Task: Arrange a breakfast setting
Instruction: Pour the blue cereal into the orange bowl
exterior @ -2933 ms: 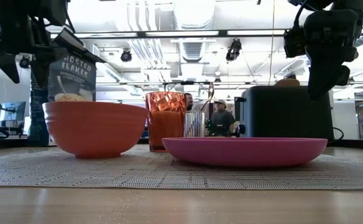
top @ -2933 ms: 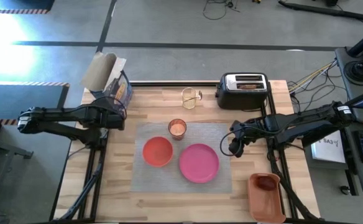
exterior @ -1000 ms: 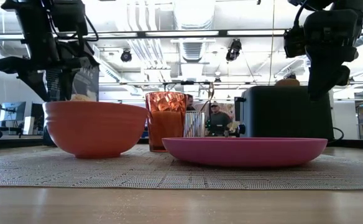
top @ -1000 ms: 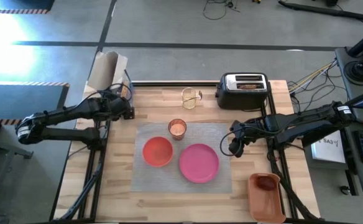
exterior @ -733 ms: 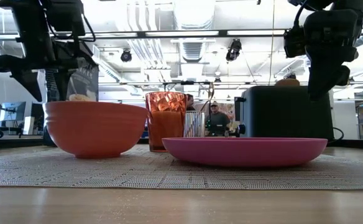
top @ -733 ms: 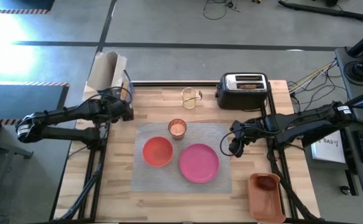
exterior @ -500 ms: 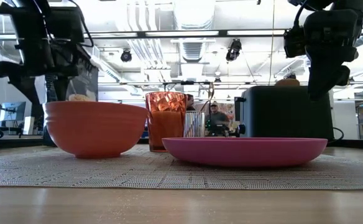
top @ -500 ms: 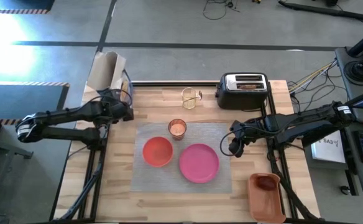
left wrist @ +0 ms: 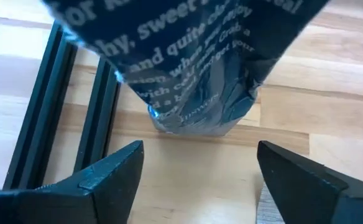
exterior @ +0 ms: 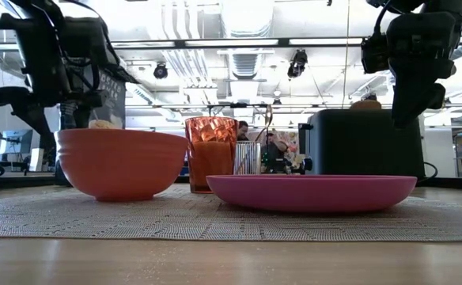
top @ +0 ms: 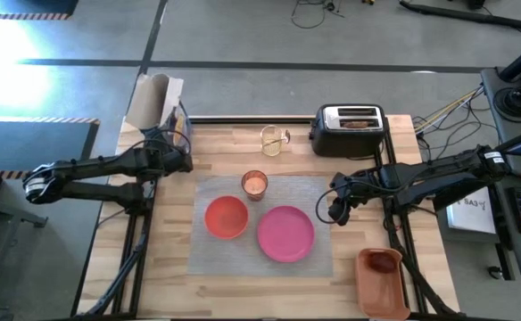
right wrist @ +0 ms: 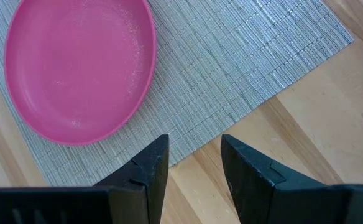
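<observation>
Overhead ceiling strip lights (exterior: 215,42) give even, bright illumination. Strong white glare on the floor (top: 15,85) beyond the desk's (top: 243,285) far left corner. Low view: lights blown out, toaster (exterior: 363,142) in silhouette. Left wrist view: cereal box (left wrist: 194,68) close and slightly soft. Shadows under the plate (right wrist: 76,68) faint.

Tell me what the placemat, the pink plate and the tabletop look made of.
Placemat: grey woven fibre or vinyl, matte; fine ribbed weave shows. Pink plate: probably plastic, smooth with a soft sheen. Tabletop: light wood planks, visible grain and seams.
</observation>
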